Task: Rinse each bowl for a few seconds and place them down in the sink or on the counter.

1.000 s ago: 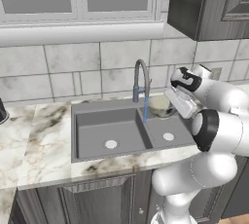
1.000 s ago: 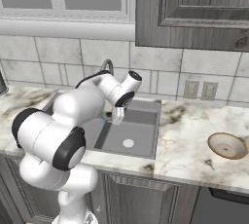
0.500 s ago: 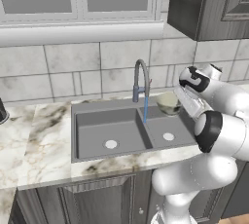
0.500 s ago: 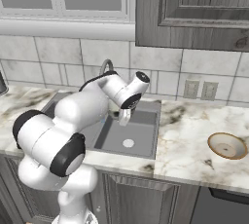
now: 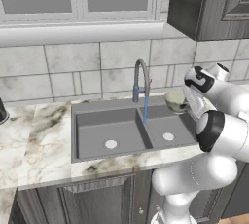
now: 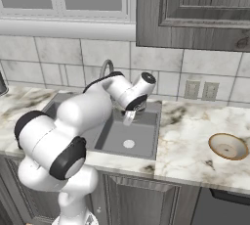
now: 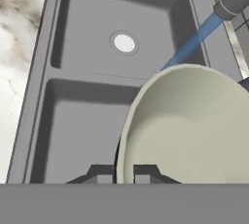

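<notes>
Cream and close to us, the bowl [image 7: 194,125] sits pinched by its rim in our hand [image 7: 124,175], whose two tips are clamped shut on the edge. We hold it above the right basin of the sink [image 5: 92,140], near the basin's outer side, nearly level so its hollow faces mostly upward. Beyond the bowl, the blue water stream [image 7: 194,40] falls from the faucet [image 5: 141,79] near the divider between the basins, and it appears to pass beside the bowl rather than into it. To rinse well, we judge we should carry the bowl back under the stream, keep the hollow upward to catch water, and roll it gently so the whole inside gets wet, keeping the grip firm on the wet rim. Farther off, a second bowl [image 6: 228,146] rests on the marble table [image 6: 190,136], well apart from the sink, on its right side.
</notes>
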